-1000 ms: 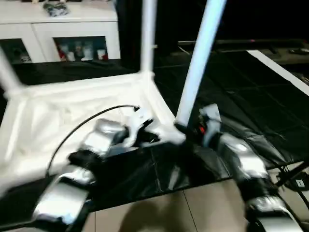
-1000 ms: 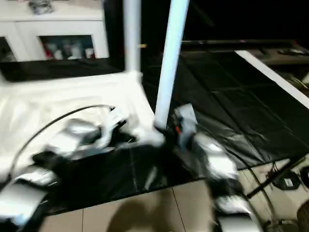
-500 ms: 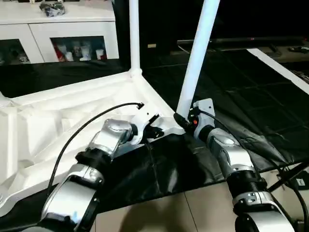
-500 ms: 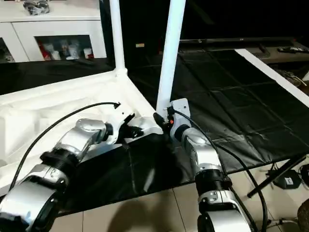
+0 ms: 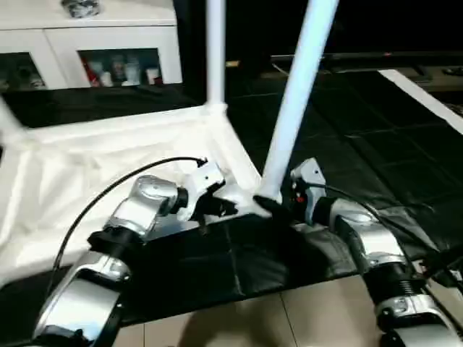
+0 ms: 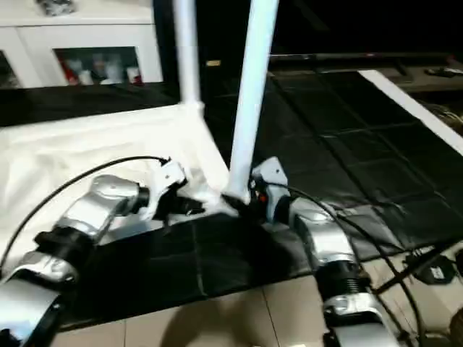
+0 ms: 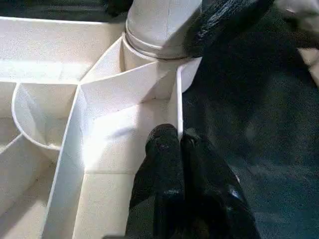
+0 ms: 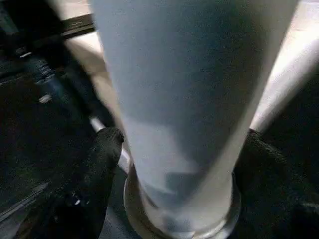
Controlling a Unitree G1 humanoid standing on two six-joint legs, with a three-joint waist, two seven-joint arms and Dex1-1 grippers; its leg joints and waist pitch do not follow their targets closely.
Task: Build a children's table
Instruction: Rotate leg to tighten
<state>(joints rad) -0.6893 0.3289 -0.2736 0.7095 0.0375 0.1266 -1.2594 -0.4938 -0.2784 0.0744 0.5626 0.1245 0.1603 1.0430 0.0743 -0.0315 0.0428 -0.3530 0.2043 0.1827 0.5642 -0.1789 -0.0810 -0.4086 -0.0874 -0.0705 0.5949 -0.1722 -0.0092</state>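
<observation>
The children's table lies upside down on a black sheet, its white ribbed top [image 5: 108,159] facing up. One leg [image 5: 215,50] stands upright in the far corner socket. Another leg [image 5: 293,108] stands in the near corner socket [image 7: 154,47]. My left gripper [image 5: 221,207] is at that near corner, shut on the thin rim wall [image 7: 178,99] of the top. My right gripper [image 5: 269,207] is at the base of the near leg [image 8: 179,99]. Its black fingers [image 8: 102,154] stand spread on either side of the leg, open.
A white cabinet with glass doors [image 5: 94,50] stands behind the table. The black sheet [image 5: 376,144] covers the work table to the right, with a pale strip [image 5: 427,94] along its far right edge. Light floor tiles [image 5: 239,325] lie in front of me.
The camera has shifted and tilted. Both grippers stay at the near corner. My right gripper's fingers have spread wider around the base of the leg.
</observation>
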